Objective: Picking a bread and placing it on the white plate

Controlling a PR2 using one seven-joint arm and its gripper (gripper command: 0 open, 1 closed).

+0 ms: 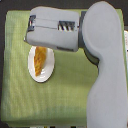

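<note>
Bulk of the grey arm [102, 60] hides the gripper [31, 31] jaws, so their opening cannot be told. The white plate's [44, 75] upper edge is covered too. The bread [39, 58], golden-orange and tapered, lies on the plate atop the green cloth [20, 95].

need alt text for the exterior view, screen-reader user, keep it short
A golden-orange bread lies on a white plate set on a green cloth. A large grey robot arm reaches in from the exterior view's right, its gripper hanging just above the plate's far edge; whether the gripper is open or shut cannot be told.
</note>
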